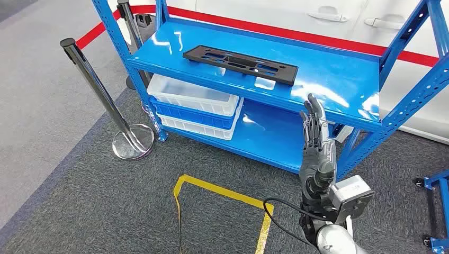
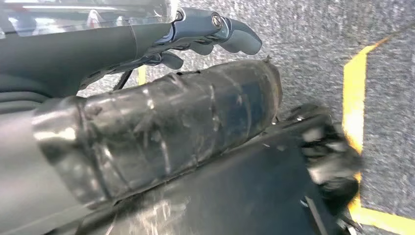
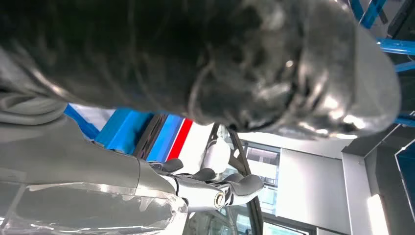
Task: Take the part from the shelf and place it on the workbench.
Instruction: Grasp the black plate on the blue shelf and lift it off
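One blue shelf (image 1: 339, 79) carries one long flat black part (image 1: 239, 64) lying on its top level, toward the front edge. It looks stiff, light plastic with slots; best gripped across a long edge near the middle. Two white bins (image 1: 193, 95) sit stacked below. The right robot hand (image 1: 316, 143) is raised before the front edge, fingers extended, empty. The left robot hand (image 2: 205, 34): I cannot tell.
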`<move>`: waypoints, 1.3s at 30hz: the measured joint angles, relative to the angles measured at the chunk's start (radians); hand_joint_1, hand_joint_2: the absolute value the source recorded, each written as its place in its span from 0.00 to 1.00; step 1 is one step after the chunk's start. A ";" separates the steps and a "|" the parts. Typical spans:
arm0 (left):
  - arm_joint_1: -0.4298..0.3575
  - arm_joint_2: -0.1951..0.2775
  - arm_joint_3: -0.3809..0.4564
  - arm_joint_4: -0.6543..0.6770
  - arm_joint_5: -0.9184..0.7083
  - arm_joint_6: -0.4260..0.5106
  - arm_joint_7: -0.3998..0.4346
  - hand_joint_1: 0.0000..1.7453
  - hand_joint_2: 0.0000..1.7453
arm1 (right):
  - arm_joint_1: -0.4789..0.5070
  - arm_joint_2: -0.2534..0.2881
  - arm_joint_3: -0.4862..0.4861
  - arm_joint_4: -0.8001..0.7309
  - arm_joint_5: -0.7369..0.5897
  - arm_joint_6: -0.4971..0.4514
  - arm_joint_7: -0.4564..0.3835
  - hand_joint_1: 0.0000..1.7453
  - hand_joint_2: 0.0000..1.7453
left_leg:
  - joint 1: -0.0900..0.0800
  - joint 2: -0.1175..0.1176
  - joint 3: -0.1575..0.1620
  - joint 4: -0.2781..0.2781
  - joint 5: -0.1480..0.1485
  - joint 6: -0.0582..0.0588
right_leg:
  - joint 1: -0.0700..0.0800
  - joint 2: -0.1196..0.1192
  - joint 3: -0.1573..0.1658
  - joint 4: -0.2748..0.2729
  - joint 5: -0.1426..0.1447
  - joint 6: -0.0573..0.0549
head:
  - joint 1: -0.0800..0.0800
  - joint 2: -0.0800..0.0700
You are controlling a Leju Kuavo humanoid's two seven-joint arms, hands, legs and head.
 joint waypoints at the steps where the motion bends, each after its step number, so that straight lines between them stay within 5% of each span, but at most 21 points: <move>1: 0.000 0.000 0.000 0.000 0.001 0.000 0.000 0.00 0.00 | 0.000 0.000 0.000 0.000 -0.003 0.000 -0.001 0.00 0.00 | -0.002 -0.001 0.000 -0.002 0.001 0.001 | -0.001 0.000 0.000 -0.001 0.001 0.003 | -0.001 0.000; 6: 0.002 0.000 0.000 0.000 0.008 0.003 -0.002 0.00 0.00 | -0.004 0.001 0.001 0.002 -0.023 0.012 -0.015 0.00 0.00 | 0.005 -0.002 0.024 -0.045 0.016 0.012 | -0.001 0.000 -0.004 0.016 -0.019 0.024 | -0.001 0.000; 9: 0.000 0.000 0.000 0.000 0.011 0.004 -0.003 0.00 0.00 | -0.007 0.001 0.001 0.006 -0.030 0.014 -0.020 0.00 0.00 | 0.006 -0.001 0.033 -0.055 0.017 0.018 | -0.001 0.002 -0.084 0.177 -0.096 0.029 | 0.003 0.000; 11: 0.001 -0.001 0.000 0.000 0.016 0.006 -0.006 0.00 0.00 | -0.007 0.001 0.002 0.011 -0.040 0.020 -0.027 0.00 0.00 | 0.005 -0.003 0.034 -0.048 0.011 0.018 | -0.002 0.002 -0.124 0.239 -0.098 0.033 | 0.003 0.000; 15: 0.003 -0.001 0.000 0.000 0.033 0.010 -0.016 0.00 0.00 | -0.019 0.002 0.003 0.022 -0.069 0.047 -0.050 0.00 0.00 | 0.005 -0.009 0.032 -0.013 -0.016 0.004 | -0.008 0.003 -0.051 0.061 0.013 0.036 | 0.005 0.000; 21: 0.002 -0.002 0.000 0.000 0.039 0.019 -0.030 0.00 0.00 | -0.040 0.012 0.011 0.035 -0.076 0.066 -0.056 0.00 0.00 | 0.004 -0.010 0.006 0.036 -0.046 -0.020 | -0.008 0.004 -0.032 0.018 0.014 0.006 | -0.001 0.000; 24: 0.002 -0.006 0.000 0.000 0.034 0.021 -0.034 0.00 0.00 | -0.047 0.016 0.013 0.037 -0.063 0.064 -0.048 0.00 0.00 | 0.011 -0.004 -0.078 0.202 -0.120 -0.038 | -0.010 0.001 -0.029 0.018 0.011 -0.003 | -0.009 0.000; 26: 0.004 -0.008 0.000 0.000 0.027 0.021 -0.034 0.00 0.00 | -0.047 0.017 0.013 0.038 -0.050 0.056 -0.037 0.00 0.00 | 0.013 -0.003 -0.126 0.278 -0.131 -0.040 | -0.008 0.001 -0.027 0.018 0.009 -0.005 | -0.009 0.000; 28: 0.005 -0.009 0.000 0.000 0.015 0.020 -0.031 0.00 0.00 | -0.047 0.017 0.013 0.039 -0.040 0.045 -0.028 0.00 0.00 | 0.013 -0.002 -0.109 0.222 -0.077 -0.032 | -0.005 0.002 -0.023 0.017 0.007 -0.005 | -0.009 0.000; 31: 0.002 -0.009 0.000 0.000 -0.002 0.016 -0.023 0.00 0.00 | -0.045 0.017 0.013 0.039 -0.034 0.031 -0.023 0.00 0.00 | 0.004 -0.002 -0.026 0.046 0.001 -0.008 | -0.002 0.004 -0.014 0.013 0.003 -0.001 | -0.008 0.000; 36: 0.003 -0.009 -0.002 0.000 -0.015 0.011 -0.009 0.00 0.00 | -0.036 0.016 0.013 0.039 -0.035 0.034 -0.024 0.00 0.00 | 0.002 -0.002 0.014 -0.034 0.014 0.009 | -0.004 0.003 -0.007 0.000 0.002 0.025 | -0.007 0.000; 39: 0.001 -0.009 -0.002 0.000 -0.018 0.002 -0.006 0.00 0.00 | -0.031 0.016 0.014 0.041 -0.035 0.037 -0.026 0.00 0.00 | 0.005 0.000 0.034 -0.059 0.021 0.017 | 0.000 0.004 -0.068 0.128 -0.067 0.029 | -0.004 0.000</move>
